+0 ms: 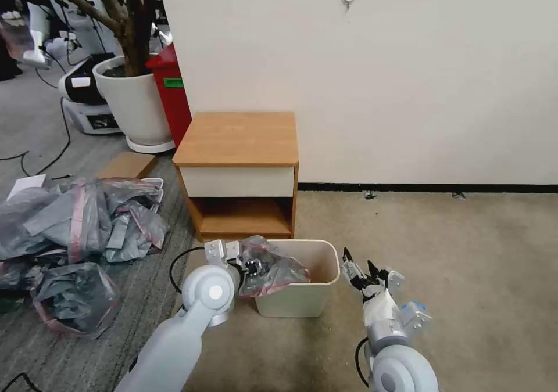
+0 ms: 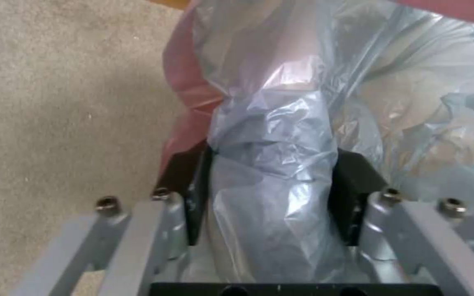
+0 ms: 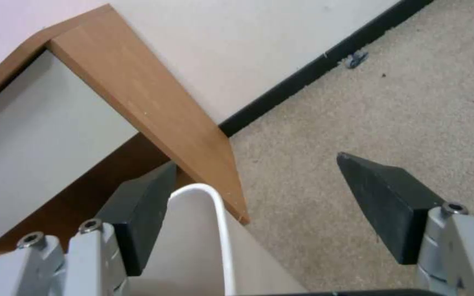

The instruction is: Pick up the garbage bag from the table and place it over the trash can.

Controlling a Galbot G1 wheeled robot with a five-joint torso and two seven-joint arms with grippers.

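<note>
The left claw (image 1: 251, 267) is clamped on the garbage bag (image 1: 273, 269), holding it at the left end of the trash can (image 1: 302, 299), so that the crumpled grey plastic with its pink-red band spills over the rim and into the left part of the opening. In the left wrist view the 2 black pads (image 2: 352, 185) of that claw (image 2: 270, 185) press on either side of a thick fold of the bag (image 2: 281, 135), with the pink band bunched beside 1 pad and carpet (image 2: 67, 107) showing past it; how much of the bag sits inside the can is hard to judge from here. The right claw (image 1: 359, 267) hangs just beside the right end of the can, spread wide with nothing in it. In the right wrist view its claw (image 3: 259, 209) has 1 pad (image 3: 144, 213) in front of the rolled rim of the trash can (image 3: 215, 213) and the other over bare carpet, apart from the can. The desk (image 1: 238, 139) stands right behind the can against the white wall (image 1: 407, 78), its square wooden top bare, the cream drawer front (image 1: 238, 181) below it and the lower shelf (image 1: 244, 218) open beneath. To the robot's left, on the floor, lies a heap of grey-and-pink bags (image 1: 81, 218), and farther back are a big white plant pot (image 1: 136, 104) and a red bin (image 1: 171, 93).
</note>
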